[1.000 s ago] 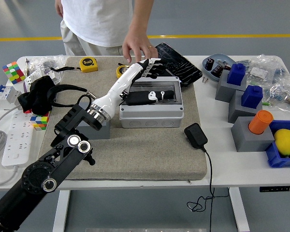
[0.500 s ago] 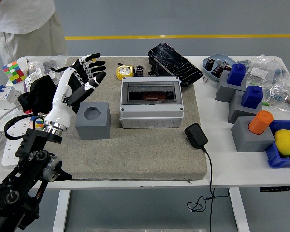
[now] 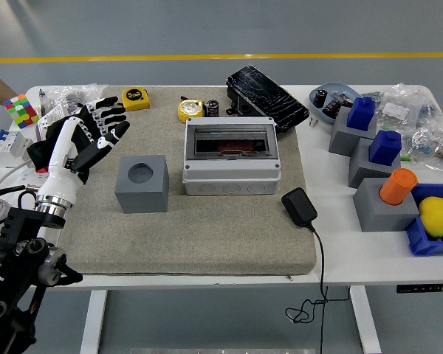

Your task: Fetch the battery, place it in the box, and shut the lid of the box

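The left hand [image 3: 94,127] hovers over the mat's [image 3: 207,228] left edge, fingers spread, holding nothing. The box [image 3: 231,156] sits mid-mat, lid shut (something dark shows inside, unclear what).

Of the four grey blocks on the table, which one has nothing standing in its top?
The grey block left of the box: its round hole is empty. The three on the right each carry a blue or orange piece.
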{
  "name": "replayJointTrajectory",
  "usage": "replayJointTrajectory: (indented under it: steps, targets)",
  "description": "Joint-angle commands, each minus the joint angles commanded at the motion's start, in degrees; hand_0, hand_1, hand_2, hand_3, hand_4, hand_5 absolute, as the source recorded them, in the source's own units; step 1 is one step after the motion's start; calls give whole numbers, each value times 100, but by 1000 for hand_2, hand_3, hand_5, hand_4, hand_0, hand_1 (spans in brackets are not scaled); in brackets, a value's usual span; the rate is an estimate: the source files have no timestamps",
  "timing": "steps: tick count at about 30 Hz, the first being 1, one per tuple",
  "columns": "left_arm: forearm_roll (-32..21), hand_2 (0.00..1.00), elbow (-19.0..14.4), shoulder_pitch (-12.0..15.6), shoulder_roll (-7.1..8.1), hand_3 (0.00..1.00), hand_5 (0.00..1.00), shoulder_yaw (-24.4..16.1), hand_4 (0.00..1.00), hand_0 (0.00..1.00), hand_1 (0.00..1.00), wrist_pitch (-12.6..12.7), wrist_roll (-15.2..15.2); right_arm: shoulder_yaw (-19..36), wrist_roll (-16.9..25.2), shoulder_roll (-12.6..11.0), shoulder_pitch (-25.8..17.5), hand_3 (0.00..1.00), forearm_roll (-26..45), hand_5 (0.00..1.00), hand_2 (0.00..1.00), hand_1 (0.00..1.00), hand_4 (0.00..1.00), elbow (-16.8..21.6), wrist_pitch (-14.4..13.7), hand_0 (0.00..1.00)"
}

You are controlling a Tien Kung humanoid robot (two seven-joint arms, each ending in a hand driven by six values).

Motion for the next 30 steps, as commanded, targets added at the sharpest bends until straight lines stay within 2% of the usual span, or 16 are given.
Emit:
replayJointTrajectory:
  steps: [5, 6, 8, 19, 30]
  targets:
    - [16, 672, 25, 43, 54, 737, 425, -27, 998, 584, 665, -35, 44, -52, 16, -2, 19, 710, 47, 545, 718, 709, 998, 0, 7, 741]
    - [18, 673, 25, 46, 56, 737, 389, -35, 998, 586, 665, -39, 47, -54, 13, -1, 19, 710, 44, 546, 718, 710, 998, 0, 9, 742]
    - [32, 673, 25, 47, 56, 737, 389, -59, 998, 586, 665, -44, 52, -36, 2, 3, 17, 710, 22, 546, 718, 710, 998, 0, 10, 742]
    - [137, 672, 45, 63, 30, 737, 381, -232, 998, 579, 663, -111, 168, -29, 7, -9, -8, 711, 14, 547, 718, 709, 998, 0, 12, 742]
    - [173, 671, 46, 67, -60, 734, 378, -217, 998, 582, 663, -125, 231, -28, 4, -22, -20, 711, 29, 547, 718, 710, 998, 0, 8, 741]
